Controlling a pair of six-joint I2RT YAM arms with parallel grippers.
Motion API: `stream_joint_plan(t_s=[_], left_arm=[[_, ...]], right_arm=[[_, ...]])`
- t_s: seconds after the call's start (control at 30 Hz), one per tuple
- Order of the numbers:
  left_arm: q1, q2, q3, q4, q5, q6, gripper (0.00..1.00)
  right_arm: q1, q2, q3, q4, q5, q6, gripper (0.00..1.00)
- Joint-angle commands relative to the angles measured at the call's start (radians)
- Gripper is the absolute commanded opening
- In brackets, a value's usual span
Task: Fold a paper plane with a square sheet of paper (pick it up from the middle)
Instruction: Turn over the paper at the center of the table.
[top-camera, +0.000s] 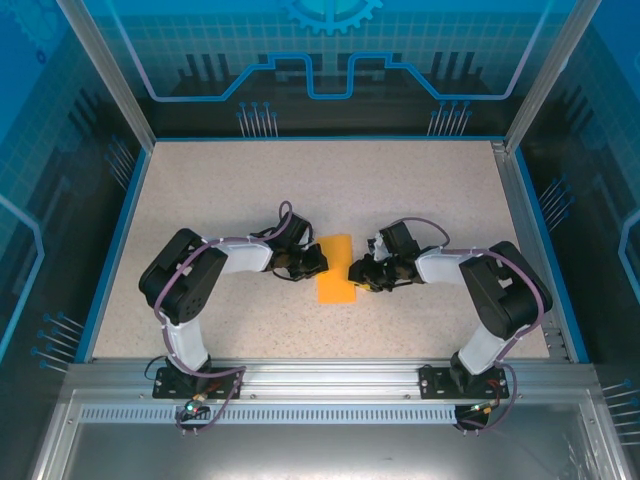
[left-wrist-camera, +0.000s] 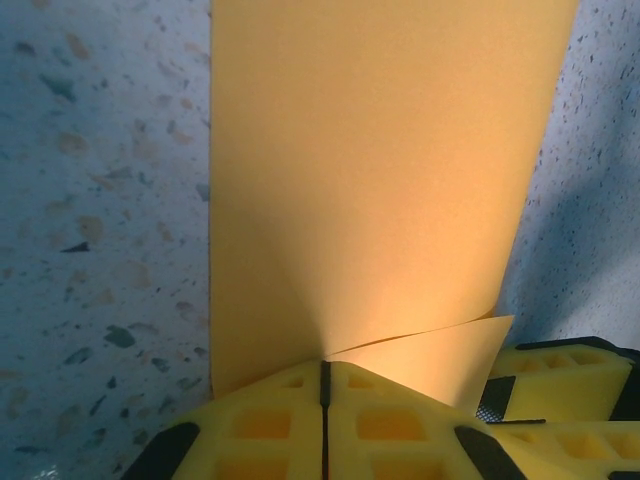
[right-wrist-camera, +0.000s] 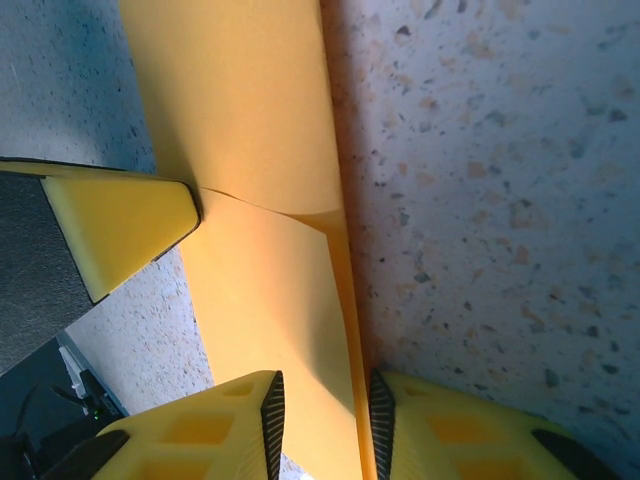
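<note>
– Speckled beige desk, blue panel walls around it. Item location?
– Orange-yellow sheet of paper lies mid-desk, folded into a narrow rectangle with its long side running away from the bases. A second layer shows along its right edge.
– Condition of the left hand?
– Clenched. Fingers meet, pinching the paper's left edge; creases fan out from the pinch.
– And the right hand?
– Released. Fingers narrowly parted, straddling the paper's right edge without pressing it.
– Beyond that?
– Left arm and right arm bend inward from the near rail, tips facing across the sheet, close but apart.
</note>
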Motion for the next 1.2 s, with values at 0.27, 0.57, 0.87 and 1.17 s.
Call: stream_joint_plan(t_s=[0.27, 0.57, 0.87, 1.17], left_arm=[[0.003, -0.018, -0.016, -0.092, -0.044, 0.005, 0.11], [0.005, -0.058, -0.025, -0.076, -0.057, -0.007, 0.18], [0.013, -0.084, -0.048, -0.066, -0.071, -0.013, 0.2], [0.014, -0.166, -0.093, -0.03, -0.085, -0.022, 0.2]], right_arm=[[-0.019, 0.013, -0.013, 0.104, -0.057, -0.008, 0.32], [-0.019, 0.062, -0.006, 0.138, -0.084, -0.032, 0.33], [-0.014, 0.079, -0.011, 0.214, -0.127, -0.03, 0.32], [0.007, 0.07, 0.02, 0.18, -0.131, -0.062, 0.19]])
